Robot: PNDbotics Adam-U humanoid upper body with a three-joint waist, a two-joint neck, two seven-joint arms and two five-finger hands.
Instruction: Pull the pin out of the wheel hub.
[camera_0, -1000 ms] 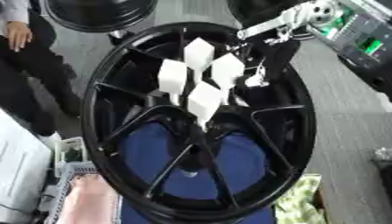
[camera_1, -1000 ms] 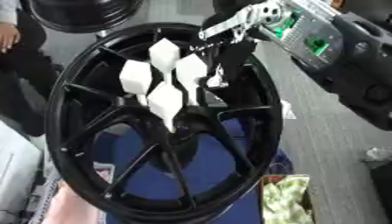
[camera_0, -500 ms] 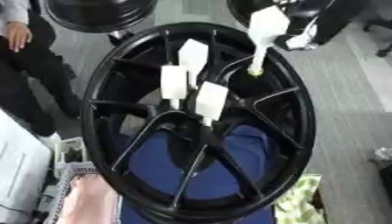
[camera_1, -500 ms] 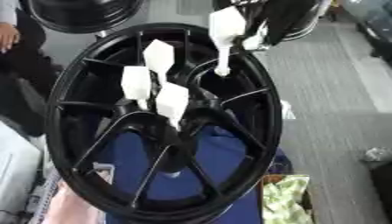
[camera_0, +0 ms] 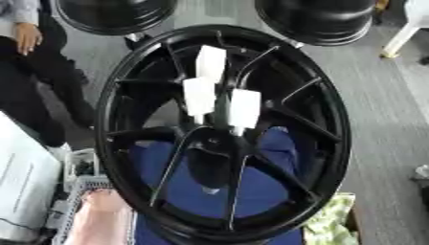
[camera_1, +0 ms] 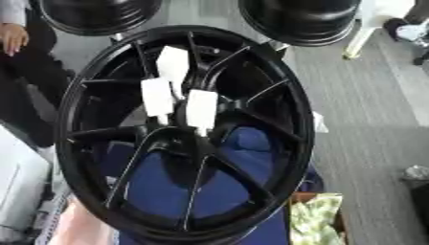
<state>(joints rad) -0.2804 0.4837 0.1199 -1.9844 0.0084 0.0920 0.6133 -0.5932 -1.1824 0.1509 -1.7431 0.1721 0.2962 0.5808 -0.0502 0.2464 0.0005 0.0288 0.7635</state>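
My right hand shows at the upper right edge, holding a white-headed pin; my left hand shows in neither view, so I cannot tell whether its fingers are apart or curled, nor place anything relative to it. The black wheel hub (camera_0: 220, 139) stands before me over a blue cloth (camera_0: 201, 186). Three white-headed pins sit at its centre: the left pin (camera_0: 198, 96), the upper pin (camera_0: 210, 63) and the right pin (camera_0: 244, 109). I judge these three remain to be pulled.
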